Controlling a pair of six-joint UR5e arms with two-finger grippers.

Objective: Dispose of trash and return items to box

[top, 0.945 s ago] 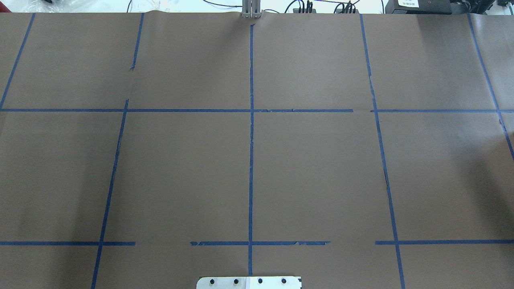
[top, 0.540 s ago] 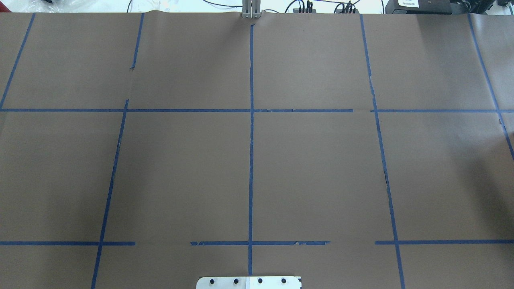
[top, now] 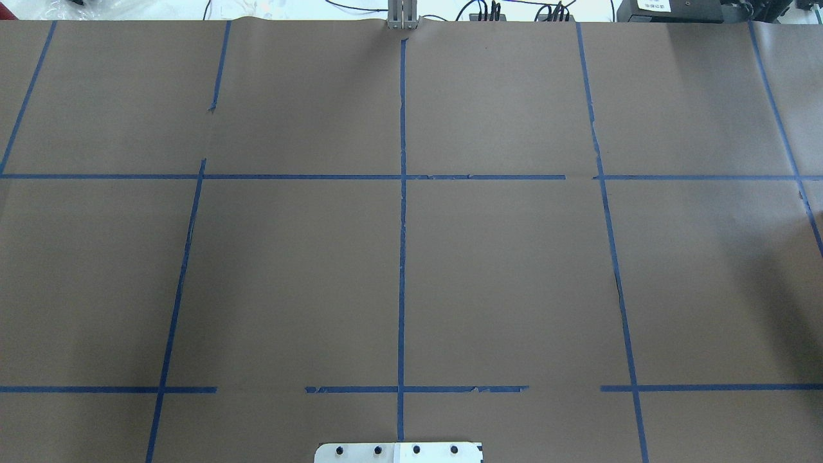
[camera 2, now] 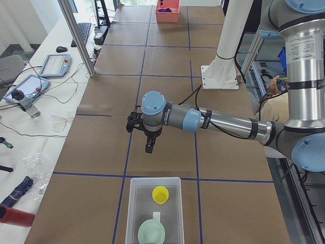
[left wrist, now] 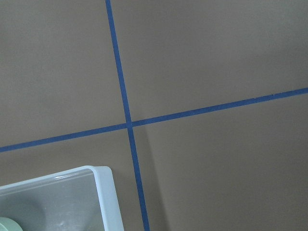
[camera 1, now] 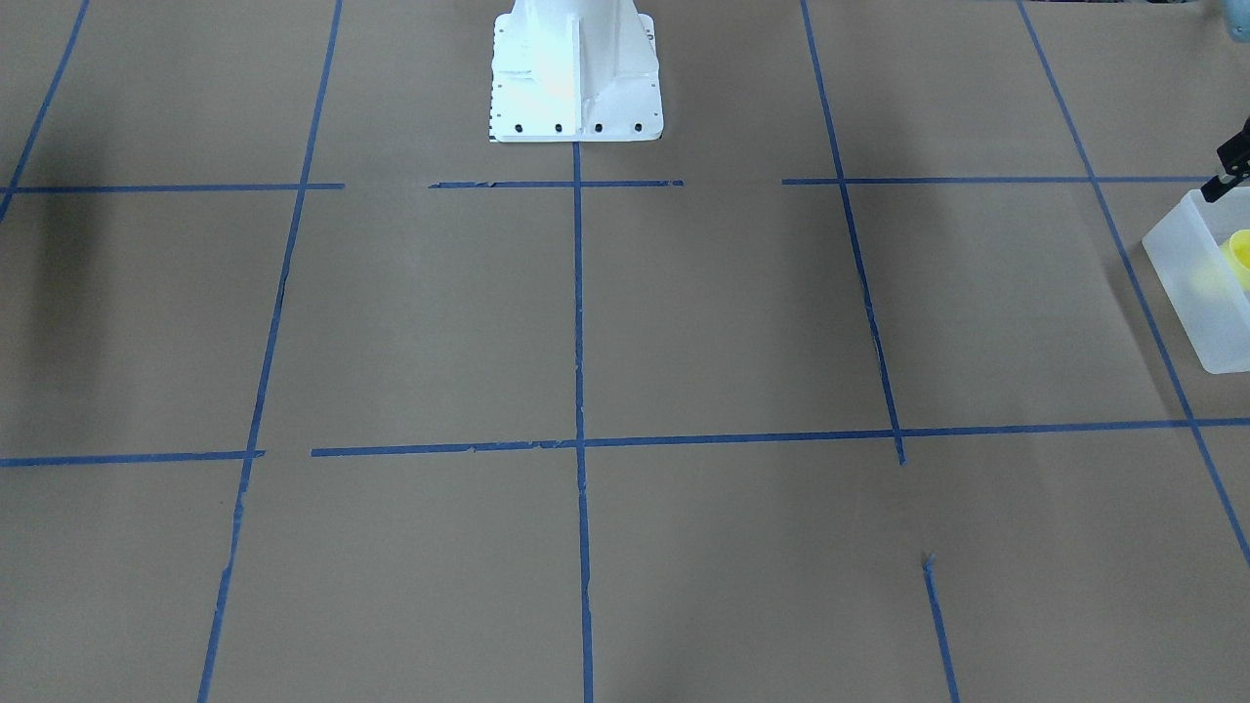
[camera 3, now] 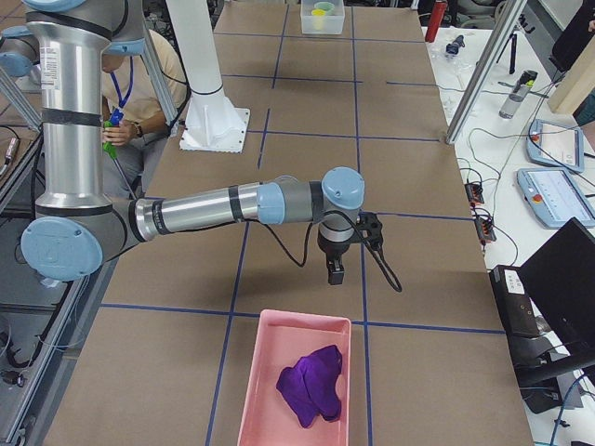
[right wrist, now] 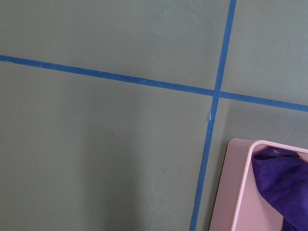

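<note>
The frosted white box (camera 2: pixel 154 211) stands at the table's left end and holds the yellow cup (camera 2: pixel 160 194) and the mint-green bowl (camera 2: pixel 151 234). Box (camera 1: pixel 1196 293) and cup (camera 1: pixel 1240 256) also show at the right edge of the front-facing view. My left gripper (camera 2: pixel 148 149) hangs over bare table just beyond the box and holds nothing; I cannot tell if it is open or shut. The left wrist view shows the box corner (left wrist: pixel 103 192) and the bowl's edge (left wrist: pixel 6 225). My right gripper (camera 3: pixel 334 276) hangs near a pink bin (camera 3: pixel 297 381); whether it is open or shut cannot be told.
The pink bin holds a crumpled purple cloth (camera 3: pixel 311 383), which also shows in the right wrist view (right wrist: pixel 281 187). The robot's white base (camera 1: pixel 576 73) stands mid-table. Brown paper with blue tape lines (top: pixel 402 257) covers the table. A person sits behind the robot (camera 3: pixel 125 102).
</note>
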